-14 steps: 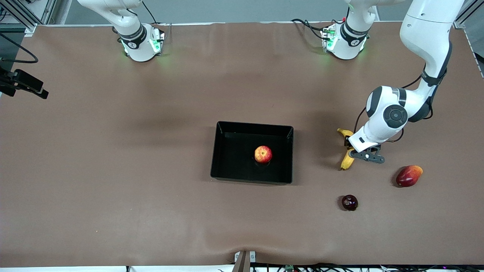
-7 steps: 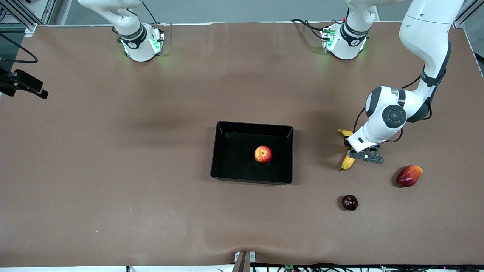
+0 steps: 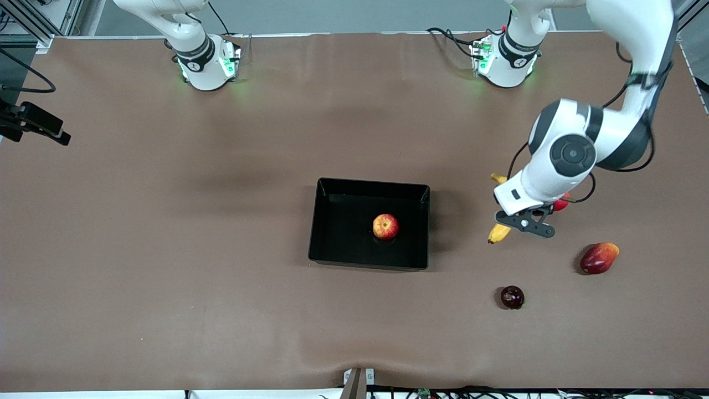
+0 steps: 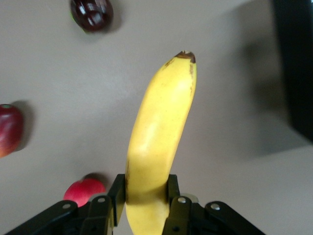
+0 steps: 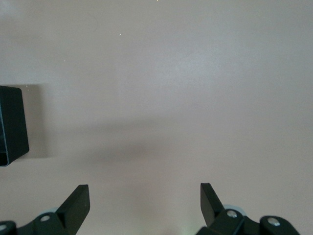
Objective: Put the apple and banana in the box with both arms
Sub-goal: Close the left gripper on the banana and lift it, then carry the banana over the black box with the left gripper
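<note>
The apple (image 3: 385, 226) sits inside the black box (image 3: 343, 244) in the middle of the table. My left gripper (image 3: 508, 215) hangs above the table between the box and the left arm's end, shut on the banana (image 3: 498, 233). In the left wrist view the banana (image 4: 159, 132) sticks out from between the fingers of the left gripper (image 4: 145, 190), clear of the table, with the box's edge (image 4: 296, 63) off to one side. My right gripper (image 5: 145, 193) stands open over bare table beside a corner of the box (image 5: 12, 125). The front view shows it at the left edge.
A red-orange mango (image 3: 599, 257) and a dark purple round fruit (image 3: 512, 297) lie nearer the front camera than the banana. A small red fruit (image 3: 561, 204) peeks out under the left arm's wrist. My right gripper (image 3: 33, 124) juts in at the right arm's end.
The left gripper has risen with the banana, lifting it off the table and a little toward the box. The small red fruit under the arm has come into sight. The right arm has not moved.
</note>
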